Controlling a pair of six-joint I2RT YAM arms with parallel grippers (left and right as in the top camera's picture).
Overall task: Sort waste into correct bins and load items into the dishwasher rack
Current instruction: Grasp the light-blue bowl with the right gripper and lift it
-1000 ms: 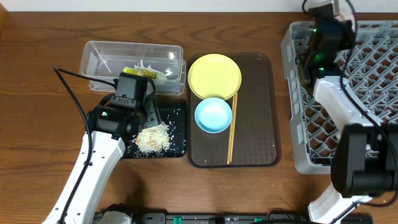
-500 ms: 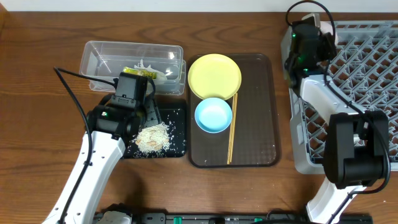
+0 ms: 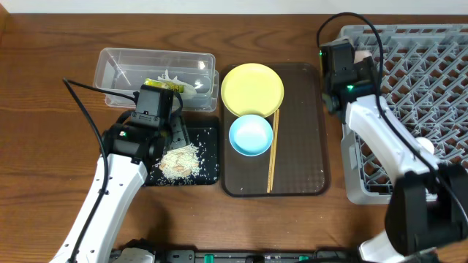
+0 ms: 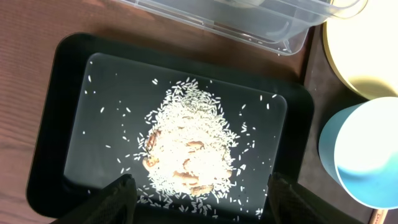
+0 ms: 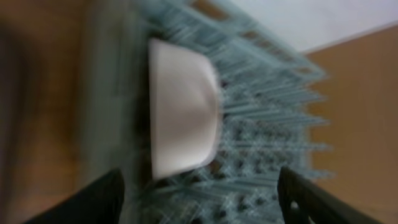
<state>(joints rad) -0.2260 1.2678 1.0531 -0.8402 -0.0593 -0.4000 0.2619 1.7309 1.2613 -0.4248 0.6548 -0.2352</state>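
Filling the view, a wooden table (image 3: 44, 183) bears the dishwasher rack (image 3: 439, 66).

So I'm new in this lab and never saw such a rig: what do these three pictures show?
These are two robot arms at a wooden table. One picture looks down from above; two come from wrist cameras. The left arm hangs over a black tray of food crumbs, beside a clear tub with a wrapper inside. A brown tray carries a yellow plate, blue bowl and chopsticks. The right arm is at the grey rack's edge. The left gripper is open above the crumbs; the right gripper, in a blurred view, is open facing a pale bowl in the rack. Neither holds anything.
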